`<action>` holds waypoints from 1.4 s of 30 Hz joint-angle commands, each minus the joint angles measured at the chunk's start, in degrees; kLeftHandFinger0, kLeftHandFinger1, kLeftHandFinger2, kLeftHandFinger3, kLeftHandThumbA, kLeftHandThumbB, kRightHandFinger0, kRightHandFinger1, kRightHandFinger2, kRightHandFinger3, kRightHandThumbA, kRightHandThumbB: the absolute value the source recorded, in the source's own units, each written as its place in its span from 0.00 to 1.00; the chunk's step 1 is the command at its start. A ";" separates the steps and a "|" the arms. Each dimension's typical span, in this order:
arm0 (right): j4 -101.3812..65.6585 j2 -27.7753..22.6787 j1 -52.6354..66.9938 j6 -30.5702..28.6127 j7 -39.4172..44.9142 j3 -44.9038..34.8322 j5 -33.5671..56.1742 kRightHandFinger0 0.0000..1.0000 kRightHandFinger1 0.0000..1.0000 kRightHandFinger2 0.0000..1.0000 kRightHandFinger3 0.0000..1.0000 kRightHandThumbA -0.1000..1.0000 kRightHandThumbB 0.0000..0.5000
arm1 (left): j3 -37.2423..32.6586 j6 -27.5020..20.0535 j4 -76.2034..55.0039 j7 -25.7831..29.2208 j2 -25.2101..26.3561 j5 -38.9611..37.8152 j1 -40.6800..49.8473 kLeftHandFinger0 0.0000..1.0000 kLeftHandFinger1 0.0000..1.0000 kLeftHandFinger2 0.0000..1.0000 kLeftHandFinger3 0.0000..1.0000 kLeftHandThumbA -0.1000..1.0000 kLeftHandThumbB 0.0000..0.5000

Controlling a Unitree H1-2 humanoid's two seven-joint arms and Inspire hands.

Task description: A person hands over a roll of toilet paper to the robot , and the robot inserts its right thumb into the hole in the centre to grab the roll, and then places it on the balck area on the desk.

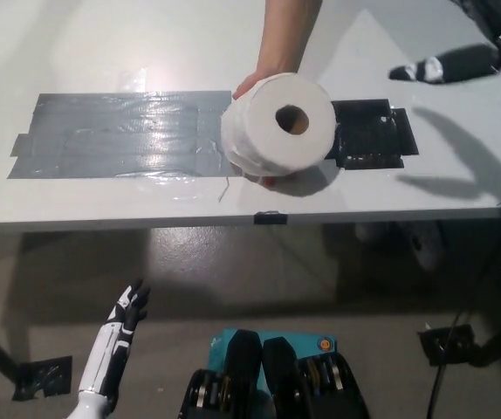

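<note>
I judge the toilet paper roll (278, 127) light, soft and crushable; its core hole faces me. My right hand (425, 70) hangs empty, fingers apart; left hand (130, 307) idles spread.

1. Left hand (128, 310) — white shell with black fingers and black trim along the edges.
2. Left forearm (100, 367) — slim white casing, narrow black seams.
3. Person's forearm (287, 35) — bare, no sleeve in view.

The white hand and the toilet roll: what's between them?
In the head view, only the desk's front edge and floor separate the left hand from the toilet roll.
</note>
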 commanded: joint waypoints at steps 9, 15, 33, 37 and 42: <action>23.61 7.68 -15.25 -3.88 2.82 10.14 -9.35 1.00 1.00 1.00 1.00 1.00 0.72 | -0.60 -0.58 -0.82 -1.46 0.97 1.09 -1.09 1.00 1.00 1.00 1.00 1.00 0.54; 36.00 11.76 -18.88 -7.93 1.71 12.01 -11.22 1.00 1.00 1.00 1.00 0.99 0.70 | -0.56 0.41 -1.69 -1.69 0.95 1.21 -0.65 1.00 1.00 1.00 1.00 1.00 0.57; 45.13 16.81 -19.94 -8.04 -0.82 12.98 -17.23 1.00 1.00 1.00 1.00 1.00 0.84 | -0.57 1.00 -2.16 -1.71 0.90 1.55 -0.08 1.00 1.00 1.00 1.00 1.00 0.55; 44.37 16.75 -19.66 -8.19 -0.62 13.49 -18.43 1.00 1.00 1.00 1.00 1.00 0.83 | -0.59 0.89 -2.02 -1.81 0.83 1.36 -0.13 1.00 1.00 1.00 1.00 1.00 0.57; 46.22 18.43 -20.39 -9.70 -3.01 13.38 -19.72 1.00 1.00 1.00 1.00 1.00 0.84 | -0.61 0.56 -2.07 -1.96 0.72 0.94 0.07 1.00 1.00 1.00 1.00 1.00 0.57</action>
